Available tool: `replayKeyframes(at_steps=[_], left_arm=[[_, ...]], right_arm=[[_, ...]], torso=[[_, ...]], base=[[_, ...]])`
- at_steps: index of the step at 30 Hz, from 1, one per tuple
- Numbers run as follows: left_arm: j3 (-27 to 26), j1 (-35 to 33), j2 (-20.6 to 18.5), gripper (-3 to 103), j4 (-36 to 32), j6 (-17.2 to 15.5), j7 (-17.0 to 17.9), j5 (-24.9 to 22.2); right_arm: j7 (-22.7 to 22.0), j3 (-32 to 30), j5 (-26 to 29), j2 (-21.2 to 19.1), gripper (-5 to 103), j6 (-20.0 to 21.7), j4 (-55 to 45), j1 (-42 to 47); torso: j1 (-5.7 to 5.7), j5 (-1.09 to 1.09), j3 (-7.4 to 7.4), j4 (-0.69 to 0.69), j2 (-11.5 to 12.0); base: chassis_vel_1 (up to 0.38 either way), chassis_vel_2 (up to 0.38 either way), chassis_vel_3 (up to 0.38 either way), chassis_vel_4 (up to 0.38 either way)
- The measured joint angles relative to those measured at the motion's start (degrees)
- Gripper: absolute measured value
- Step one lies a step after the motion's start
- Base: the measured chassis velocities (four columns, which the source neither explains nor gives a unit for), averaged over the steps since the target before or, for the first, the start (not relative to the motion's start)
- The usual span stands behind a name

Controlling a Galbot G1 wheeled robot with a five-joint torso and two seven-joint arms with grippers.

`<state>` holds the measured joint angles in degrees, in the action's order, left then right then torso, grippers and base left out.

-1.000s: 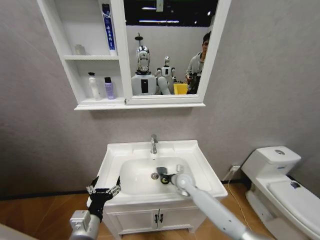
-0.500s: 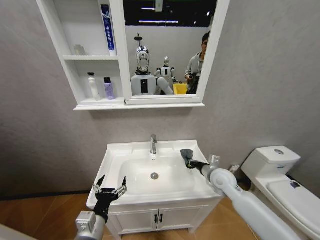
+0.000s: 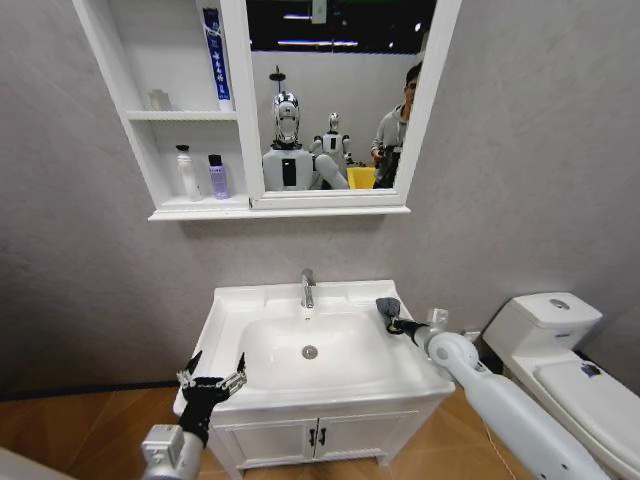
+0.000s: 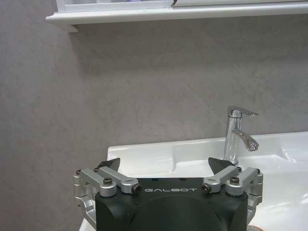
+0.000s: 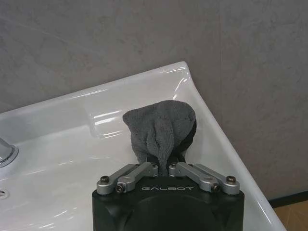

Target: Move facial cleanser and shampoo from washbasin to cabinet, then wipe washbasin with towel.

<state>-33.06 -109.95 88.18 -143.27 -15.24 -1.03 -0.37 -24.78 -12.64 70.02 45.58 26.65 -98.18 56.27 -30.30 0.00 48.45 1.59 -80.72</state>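
Observation:
The white washbasin (image 3: 228, 305) has a chrome tap (image 3: 308, 288) and a round drain (image 3: 309, 352). My right gripper (image 3: 393, 319) is over the basin's right rim, shut on the dark grey towel (image 3: 386, 307). The right wrist view shows the towel (image 5: 163, 126) bunched between the gripper's fingers (image 5: 166, 166), just above the rim (image 5: 144, 82). My left gripper (image 3: 210, 383) hangs open at the basin's front left corner and holds nothing (image 4: 166, 166). On the cabinet (image 3: 140, 150) shelves stand a tall blue tube (image 3: 213, 45), a white bottle (image 3: 185, 172) and a purple bottle (image 3: 217, 176). I cannot tell which is the facial cleanser or the shampoo.
A white toilet (image 3: 556, 335) stands close on the right, beside my right arm. Below the basin is a two-door cupboard with black handles (image 3: 316, 437). The grey wall is right behind the tap (image 4: 237, 134). The cabinet's bottom ledge (image 4: 144, 14) hangs above.
My right gripper has carried the towel from the bowl near the drain up and across to the right rim. The left gripper has barely shifted.

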Motion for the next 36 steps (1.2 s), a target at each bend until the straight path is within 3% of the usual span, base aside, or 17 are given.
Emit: replayKeyframes(at_steps=[5, 6, 8, 13, 19, 21, 25, 26, 27, 30, 32, 33, 34, 36], left_arm=[[0.07, 0.13, 0.34, 100, -0.01, 0.02, 0.06, 0.05], [-0.05, 0.13, 0.37, 100, -0.01, 0.04, 0.09, 0.05], [-0.09, 0.13, 0.38, 100, -0.01, 0.05, 0.09, 0.05], [-0.12, 0.30, 0.39, 100, -0.01, 0.22, 0.11, 0.00], [0.41, 0.33, 0.33, 100, -0.01, 0.27, 0.11, -0.04], [0.87, 0.31, 0.26, 100, -0.01, 0.38, 0.08, -0.05], [0.92, 0.35, 0.11, 100, -0.01, 0.44, 0.08, -0.09], [0.93, 0.33, 0.02, 100, -0.01, 0.45, 0.08, -0.17], [0.96, 0.26, -0.03, 100, 0.00, 0.46, 0.09, -0.19], [1.08, 0.22, -0.02, 100, 0.00, 0.48, 0.09, -0.20], [1.51, 0.16, -0.05, 100, 0.00, 0.50, 0.10, -0.18], [1.56, 0.16, -0.38, 100, 0.01, 0.57, 0.12, -0.18], [1.56, 0.16, -0.38, 100, 0.01, 0.57, 0.12, -0.18], [1.57, 0.18, -0.80, 100, 0.01, 0.59, 0.13, -0.28]], right_arm=[[0.91, 0.93, -1.38, 0.67, 8, -0.13, 2.18, -0.38], [1.04, 1.08, -2.03, 0.74, 19, -0.19, 2.52, -0.44], [1.09, 1.09, -2.14, 0.74, 19, -0.23, 2.55, -0.42], [1.06, 0.20, -2.69, 0.55, 40, -1.00, 1.13, 0.92], [1.04, -0.52, -5.10, 0.08, 57, -2.04, -0.22, 1.65], [0.95, -1.08, -7.27, 0.09, 73, -2.49, -0.95, 2.36], [1.30, -1.30, -9.27, -0.29, 78, -2.84, -1.15, 3.22], [1.75, -1.44, -10.13, -0.46, 84, -3.06, -1.19, 3.70], [2.87, -1.50, -11.28, -0.44, 94, -4.15, -0.95, 4.06], [3.80, -1.71, -12.91, -0.42, 98, -5.13, -0.67, 4.32], [7.89, -3.59, -19.13, -0.51, 99, -10.28, -1.19, 6.06], [10.88, -6.04, -25.17, -0.79, 100, -14.65, -2.91, 8.21], [10.88, -6.04, -25.17, -0.79, 100, -14.65, -2.91, 8.21], [13.23, -9.34, -30.33, -0.98, 100, -17.67, -5.21, 11.27]], torso=[[0.00, 0.00, 0.00, -0.01, 0.00], [0.00, 0.00, 0.00, -0.01, 0.00], [0.00, 0.00, 0.00, -0.01, 0.00], [0.00, 0.00, 0.00, -0.01, 0.00], [0.00, 0.00, 0.00, 0.00, 0.00], [0.00, 0.00, 0.00, -0.01, 0.00], [0.00, 0.00, 0.00, -0.01, 0.00], [0.00, -0.01, 0.00, 0.00, 0.00], [0.00, 0.00, 0.00, 0.00, 0.00], [0.00, 0.00, 0.00, -0.02, 0.00], [0.00, 0.00, 0.00, -0.01, 0.00], [0.00, 0.01, 0.00, -0.02, 0.00], [0.00, 0.01, 0.00, -0.02, 0.00], [0.00, -0.01, -0.01, -0.03, 0.00]], base=[[0.000, 0.000, 0.000, 0.000], [0.000, 0.000, 0.000, 0.000], [0.000, 0.000, 0.000, 0.000], [0.000, 0.000, 0.000, 0.000], [0.000, 0.000, 0.000, 0.000], [0.000, 0.000, 0.000, 0.000], [0.000, 0.000, 0.000, 0.000], [0.000, 0.000, 0.000, 0.000], [0.000, 0.000, 0.000, 0.000], [0.000, 0.000, 0.000, 0.000], [0.000, 0.000, 0.000, 0.000], [0.000, 0.000, 0.000, 0.000], [0.000, 0.000, 0.000, 0.000], [0.000, 0.000, 0.000, 0.000]])
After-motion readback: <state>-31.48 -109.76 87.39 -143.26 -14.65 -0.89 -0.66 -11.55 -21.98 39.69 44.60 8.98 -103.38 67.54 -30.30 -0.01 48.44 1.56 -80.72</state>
